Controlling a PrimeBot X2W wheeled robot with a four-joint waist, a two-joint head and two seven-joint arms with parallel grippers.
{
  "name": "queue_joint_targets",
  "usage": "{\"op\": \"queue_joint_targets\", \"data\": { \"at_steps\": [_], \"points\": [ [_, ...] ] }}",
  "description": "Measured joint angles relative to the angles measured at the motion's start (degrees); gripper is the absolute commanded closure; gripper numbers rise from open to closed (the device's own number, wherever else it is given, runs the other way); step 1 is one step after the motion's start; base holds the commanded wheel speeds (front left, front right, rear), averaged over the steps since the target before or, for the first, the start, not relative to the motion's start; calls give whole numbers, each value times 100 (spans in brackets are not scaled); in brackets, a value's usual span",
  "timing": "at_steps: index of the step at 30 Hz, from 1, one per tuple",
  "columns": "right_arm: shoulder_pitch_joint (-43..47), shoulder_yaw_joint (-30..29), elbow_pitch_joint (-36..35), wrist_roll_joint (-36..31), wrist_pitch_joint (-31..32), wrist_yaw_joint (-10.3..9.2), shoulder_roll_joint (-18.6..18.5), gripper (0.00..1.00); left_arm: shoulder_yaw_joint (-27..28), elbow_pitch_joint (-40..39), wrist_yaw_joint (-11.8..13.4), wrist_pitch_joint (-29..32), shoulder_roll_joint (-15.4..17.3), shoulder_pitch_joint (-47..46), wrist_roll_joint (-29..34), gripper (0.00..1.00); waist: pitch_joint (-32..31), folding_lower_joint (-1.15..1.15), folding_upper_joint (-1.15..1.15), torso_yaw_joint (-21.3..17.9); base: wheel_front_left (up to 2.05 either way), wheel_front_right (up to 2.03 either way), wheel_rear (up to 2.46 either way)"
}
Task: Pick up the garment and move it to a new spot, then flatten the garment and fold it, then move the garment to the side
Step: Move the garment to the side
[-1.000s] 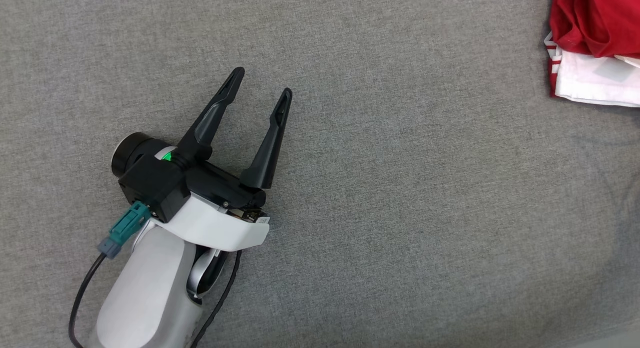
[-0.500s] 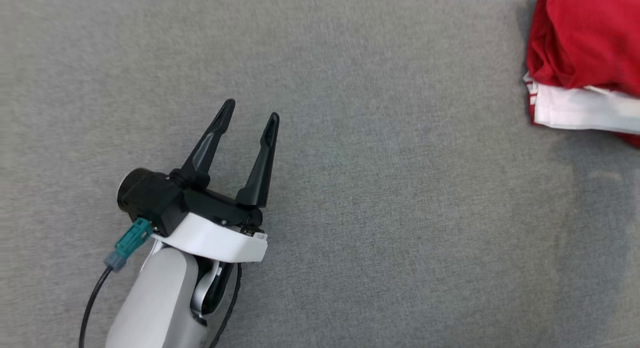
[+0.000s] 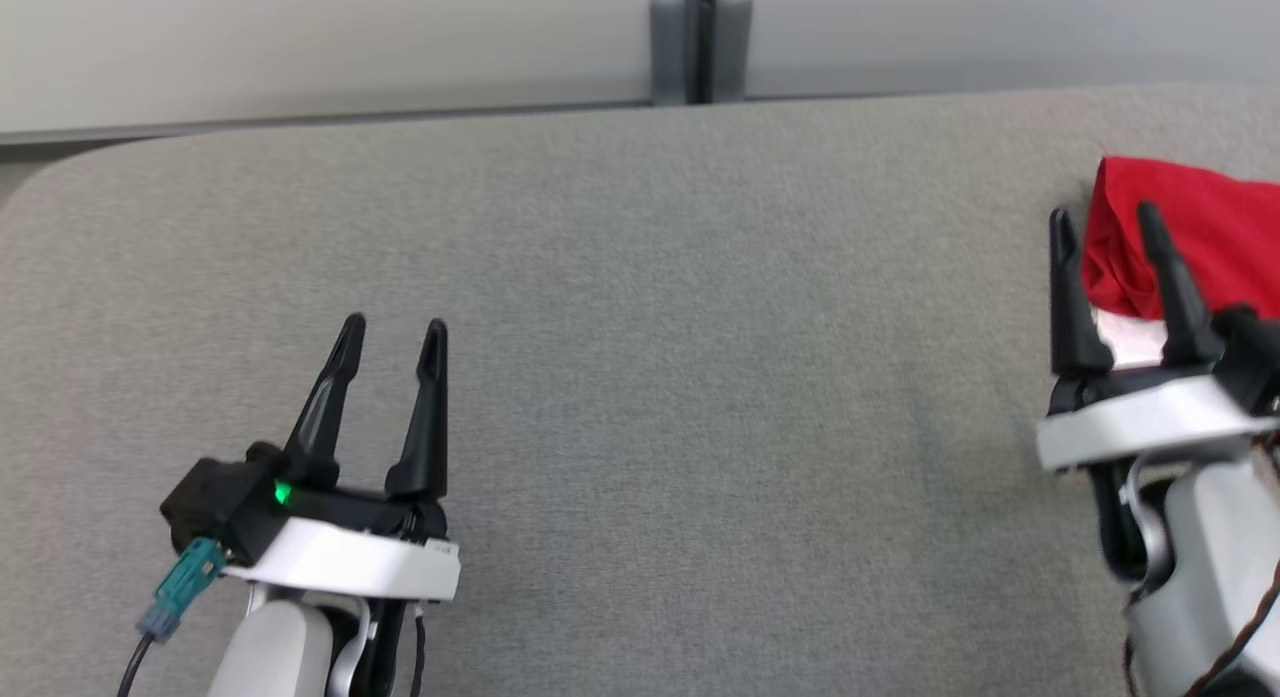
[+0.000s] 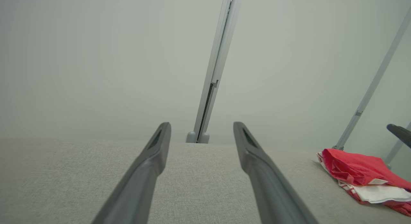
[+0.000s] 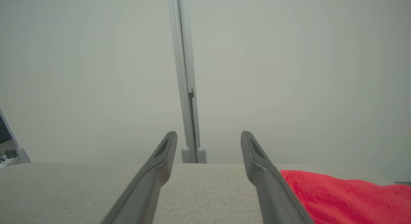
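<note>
garment [image 3: 1190, 237] lies in a loose bundle just beyond the right gripper [image 3: 1102, 214], toward that gripper's outer side, its near edge partly behind the fingertips in the head view; from the left gripper [image 3: 393, 325] it is well apart, far off to that gripper's right; both grippers hang over the grey table [image 3: 700, 327] with fingers fully open and nothing between them; in the right wrist view the red cloth begins just beside the outer finger, low and off to the side, not between the two.

it looks like thin knit cloth, red on top, with a white layer below that has red stripes at its edge; i judge it light, limp and quick to bunch; it will not keep its shape when lifted, so a single pinch would leave the rest hanging; not fragile; on the woven table cover it would probably drag and wrinkle rather than slide; the likeliest hold is the near edge of the bundle, facing the right gripper, where red and white layers meet; pinching through all layers there should keep the bundle together; a corner would suit better for spreading it.

a small pale tag [image 4: 375, 181] sits on the white part in the left wrist view; too small to read; no brand or writing can be made out.
</note>
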Motion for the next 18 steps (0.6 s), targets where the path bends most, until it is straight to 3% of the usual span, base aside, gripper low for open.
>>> {"op": "queue_joint_targets", "data": {
  "at_steps": [3,5,9,18],
  "points": [
    [488,-110,-203,70,-62,-2,397,0,48,36,0,0,1,261,-116,0,-241,0,0,155,0,0,0],
    [797,-163,-301,127,-101,-1,567,0,-201,185,1,1,8,440,-287,0,-390,0,0,233,0,0,0],
    [1333,-171,-419,-23,-120,-2,697,0,-297,205,1,4,-15,633,-297,0,-630,0,0,335,0,0,0],
    [1999,-85,-695,-10,-143,-2,761,0,134,376,1,4,-8,887,-10,0,-875,0,0,390,0,0,0]
  ]
}}
